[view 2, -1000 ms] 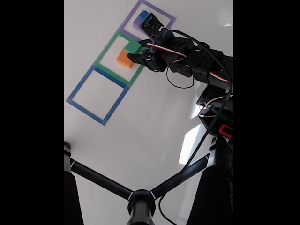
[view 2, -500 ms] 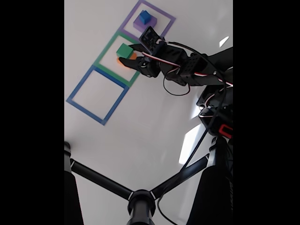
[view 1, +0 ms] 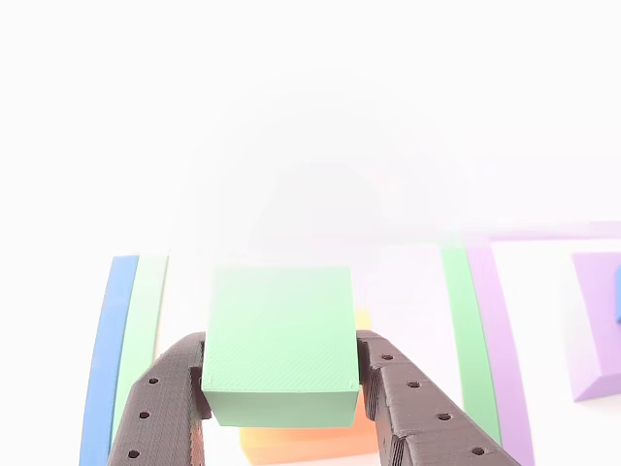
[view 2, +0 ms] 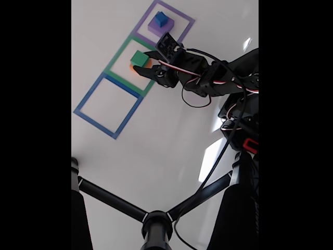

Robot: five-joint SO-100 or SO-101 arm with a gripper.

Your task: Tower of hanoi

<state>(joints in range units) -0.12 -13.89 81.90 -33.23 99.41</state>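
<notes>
In the other view a green cube [view 1: 280, 342] sits between the two dark fingers of my gripper [view 1: 281, 374], which press its left and right sides. Just below it an orange block [view 1: 309, 442] peeks out. In the fixed view the gripper [view 2: 141, 61] is over the green tape square [view 2: 115, 58], shut on the green cube [view 2: 138, 57], with a sliver of the orange block [view 2: 148, 63] beside it. A blue cube [view 2: 160, 19] rests on a purple block [view 2: 154, 29] inside the purple tape square [view 2: 183, 20].
A blue tape square [view 2: 107, 104] with bare table inside lies left of the green one. The arm's body and cables [view 2: 229, 78] fill the right side. A black tripod or stand [view 2: 156, 221] crosses the bottom of the fixed view.
The gripper swung left and away from the purple square, uncovering the blue cube. The green cube moved left with it and now hides most of the orange block.
</notes>
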